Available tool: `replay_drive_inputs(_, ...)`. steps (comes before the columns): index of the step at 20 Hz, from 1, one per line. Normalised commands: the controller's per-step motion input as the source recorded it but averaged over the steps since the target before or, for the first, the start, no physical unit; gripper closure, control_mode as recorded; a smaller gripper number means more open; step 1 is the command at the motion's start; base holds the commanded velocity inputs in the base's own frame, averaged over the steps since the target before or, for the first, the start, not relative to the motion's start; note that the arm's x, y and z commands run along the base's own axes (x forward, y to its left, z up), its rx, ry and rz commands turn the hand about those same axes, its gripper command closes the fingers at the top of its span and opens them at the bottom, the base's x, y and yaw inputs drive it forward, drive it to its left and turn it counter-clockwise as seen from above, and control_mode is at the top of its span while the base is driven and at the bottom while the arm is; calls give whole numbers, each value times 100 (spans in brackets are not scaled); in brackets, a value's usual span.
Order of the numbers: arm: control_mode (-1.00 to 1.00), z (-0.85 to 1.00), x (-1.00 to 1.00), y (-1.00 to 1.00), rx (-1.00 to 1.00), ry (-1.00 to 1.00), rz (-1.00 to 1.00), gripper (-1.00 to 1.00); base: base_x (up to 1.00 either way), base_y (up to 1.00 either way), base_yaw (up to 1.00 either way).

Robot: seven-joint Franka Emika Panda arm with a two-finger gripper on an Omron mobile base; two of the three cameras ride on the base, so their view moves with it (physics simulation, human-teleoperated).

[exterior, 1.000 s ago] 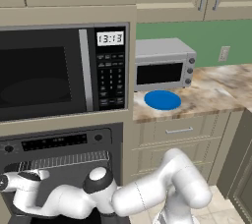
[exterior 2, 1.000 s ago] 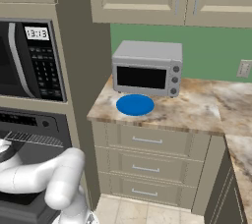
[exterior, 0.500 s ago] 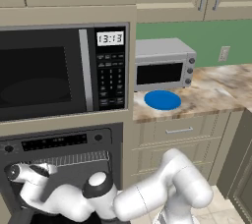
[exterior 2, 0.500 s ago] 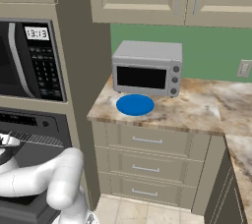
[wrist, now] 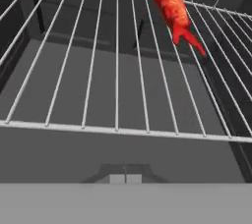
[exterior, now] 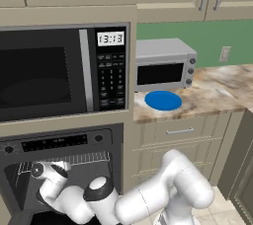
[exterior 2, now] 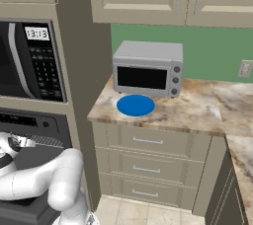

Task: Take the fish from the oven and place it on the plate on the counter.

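Note:
The small red-orange fish (wrist: 173, 9) lies on the oven's wire rack (wrist: 117, 70), toward the far right of the hand view. My gripper (wrist: 124, 178) sits low at the rack's front edge, well short of the fish, its two dark tips pressed together and holding nothing. The black oven (exterior: 64, 142) stands open below the microwave, and my hand (exterior: 40, 170) reaches into its mouth. On the marbled counter (exterior: 220, 88) the bright blue plate (exterior: 163, 100) lies bare; from the right base it shows as the same plate (exterior 2: 135, 105).
A black microwave (exterior: 49, 73) sits directly above the oven. A silver toaster oven (exterior 2: 147, 68) stands behind the plate. Cream drawers (exterior 2: 148, 142) run under the counter (exterior 2: 197, 108). The rack's side wires and dark oven walls (wrist: 29, 16) close in around the hand.
My hand has moved right and a little upward from the oven's lower left into its opening, toward the rack. Plate and toaster oven stay put.

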Motion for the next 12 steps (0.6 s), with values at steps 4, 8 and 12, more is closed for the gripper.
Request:
replay_drive_inputs(4,-100,-100,-62,-10,51,-52,5,100,0,0,0)
replay_drive_inputs(8,-100,-100,-56,-3,66,-46,-2,100,0,0,0)
replay_drive_inputs(12,-100,-55,-56,20,48,-55,-32,100,0,0,0)
